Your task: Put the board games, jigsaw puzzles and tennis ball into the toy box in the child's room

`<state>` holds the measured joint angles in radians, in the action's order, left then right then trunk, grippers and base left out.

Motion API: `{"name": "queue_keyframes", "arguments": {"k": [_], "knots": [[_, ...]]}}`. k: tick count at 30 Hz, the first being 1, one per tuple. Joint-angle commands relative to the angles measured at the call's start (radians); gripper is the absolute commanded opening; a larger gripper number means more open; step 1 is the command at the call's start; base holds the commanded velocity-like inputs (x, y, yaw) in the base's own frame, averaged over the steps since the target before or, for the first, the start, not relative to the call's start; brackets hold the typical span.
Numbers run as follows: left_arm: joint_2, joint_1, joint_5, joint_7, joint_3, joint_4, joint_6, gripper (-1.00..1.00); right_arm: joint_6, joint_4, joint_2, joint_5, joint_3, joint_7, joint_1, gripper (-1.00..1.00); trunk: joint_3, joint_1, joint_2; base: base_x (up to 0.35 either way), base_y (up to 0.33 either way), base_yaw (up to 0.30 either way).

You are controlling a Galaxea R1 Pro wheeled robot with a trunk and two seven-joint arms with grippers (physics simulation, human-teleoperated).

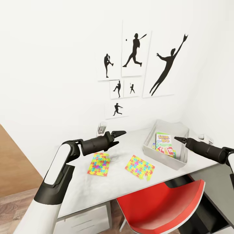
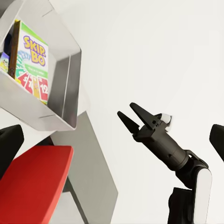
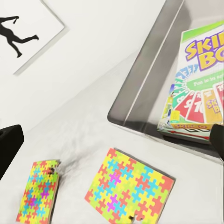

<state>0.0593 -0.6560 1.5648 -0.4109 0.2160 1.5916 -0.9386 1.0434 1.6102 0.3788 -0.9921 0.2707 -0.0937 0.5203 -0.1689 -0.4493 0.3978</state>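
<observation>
Two jigsaw puzzles (image 1: pixel 98 164) (image 1: pixel 140 167) lie flat on the table (image 1: pixel 81 191), seen too in the right wrist view (image 3: pixel 38 196) (image 3: pixel 128 186). The grey toy box (image 1: pixel 162 160) stands at the table's back right with the Skip-Bo board game (image 1: pixel 163 139) inside; a blue edge peeks from under that game (image 3: pixel 171 91). My left gripper (image 1: pixel 120 137) hovers open above the table, just behind the left puzzle. Over the box's right side my right gripper (image 1: pixel 177 139) hangs open, and the left wrist view shows its fingers spread (image 2: pixel 127 110). The tennis ball is out of view.
A red chair (image 1: pixel 162 208) is tucked under the table's front, below the toy box. White drawers (image 1: pixel 84 221) sit under the desk at the left. Black baseball silhouette prints (image 1: pixel 135 48) hang on the white wall. A small white object (image 1: pixel 101 128) stands at the table's back edge.
</observation>
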Motion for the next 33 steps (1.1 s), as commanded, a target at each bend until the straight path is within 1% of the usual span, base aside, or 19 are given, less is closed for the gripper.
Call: {"name": "queue_keyframes", "arguments": {"k": [1,11,14,15,17,18,22,29,33], "knots": [[0.001,-0.001,0.010,-0.011,0.000,0.001,-0.002,1.00,0.004,0.000,0.001,-0.010,0.001,-0.010,0.001,1.00,-0.002,-0.001,0.002,0.025,-0.135,0.034],[0.001,-0.002,0.010,-0.011,0.001,0.001,-0.002,1.00,0.004,-0.022,0.000,-0.009,-0.004,-0.010,0.002,1.00,-0.002,-0.001,0.002,0.057,-0.207,0.016],[0.001,-0.002,0.010,-0.011,0.000,0.001,-0.002,1.00,0.004,-0.041,0.001,-0.007,-0.029,-0.011,0.002,1.00,-0.002,-0.001,0.002,0.089,-0.253,0.004],[0.001,-0.002,0.010,-0.011,0.000,0.001,-0.002,1.00,0.004,-0.041,0.001,-0.007,-0.029,-0.011,0.002,1.00,-0.002,-0.001,0.002,0.093,-0.256,0.003],[0.001,-0.002,0.010,-0.011,0.000,0.001,-0.002,1.00,0.004,-0.049,0.001,-0.002,-0.053,-0.011,0.003,1.00,-0.002,-0.001,0.002,0.094,-0.245,0.002],[0.001,-0.002,0.010,-0.011,0.000,0.001,-0.002,1.00,0.004,-0.049,0.001,-0.002,-0.053,-0.011,0.003,1.00,-0.002,-0.001,0.002,0.082,-0.202,0.001],[0.001,-0.002,0.010,-0.011,-0.001,0.001,-0.002,1.00,0.004,-0.058,0.001,0.002,-0.085,-0.011,0.005,1.00,-0.002,-0.001,0.002,0.060,-0.149,0.001],[0.001,-0.002,0.010,-0.011,-0.002,0.001,-0.002,1.00,0.004,-0.054,0.002,0.003,-0.103,-0.013,0.005,1.00,-0.002,-0.001,0.002,0.024,-0.060,0.000],[0.001,-0.002,0.010,-0.011,-0.002,0.001,-0.002,1.00,0.004,-0.052,0.002,0.003,-0.106,-0.014,0.006,1.00,-0.002,-0.001,0.002,0.006,-0.016,0.000]]}}
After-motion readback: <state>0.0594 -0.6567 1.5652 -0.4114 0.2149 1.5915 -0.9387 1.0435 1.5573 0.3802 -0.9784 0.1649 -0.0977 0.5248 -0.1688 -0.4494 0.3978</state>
